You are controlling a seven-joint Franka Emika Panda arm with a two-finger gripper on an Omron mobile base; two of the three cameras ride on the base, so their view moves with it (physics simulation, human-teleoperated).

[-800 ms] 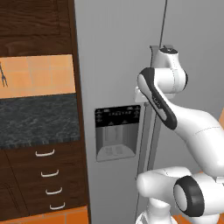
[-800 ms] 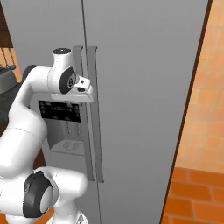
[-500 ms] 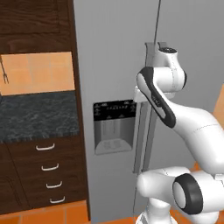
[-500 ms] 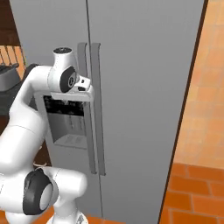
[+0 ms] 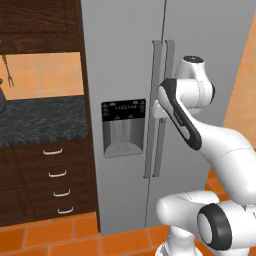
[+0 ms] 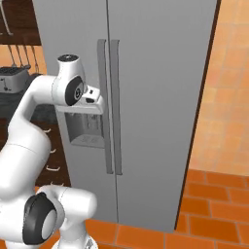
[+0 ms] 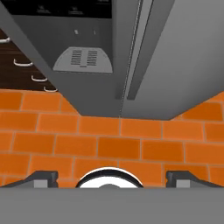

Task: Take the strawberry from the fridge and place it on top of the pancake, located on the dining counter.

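Fridge: the grey fridge stands shut in front of me, both doors closed, its two long vertical handles side by side at the centre seam.
Dispenser: the black-panelled water dispenser sits in the left door, just left of the handles.
My pincer: my pincer points down at the orange tile floor beside the fridge's foot; my fingertips stand wide apart and clamp nothing.
Fridge relative to pincer: in the hand view the handles and the dispenser lie above my fingertips, apart from them, with no contact.
My hand: in the right base view it sits just left of the handles, at dispenser height.
Surroundings: dark wood drawers under a dark granite surface stand left of the fridge.
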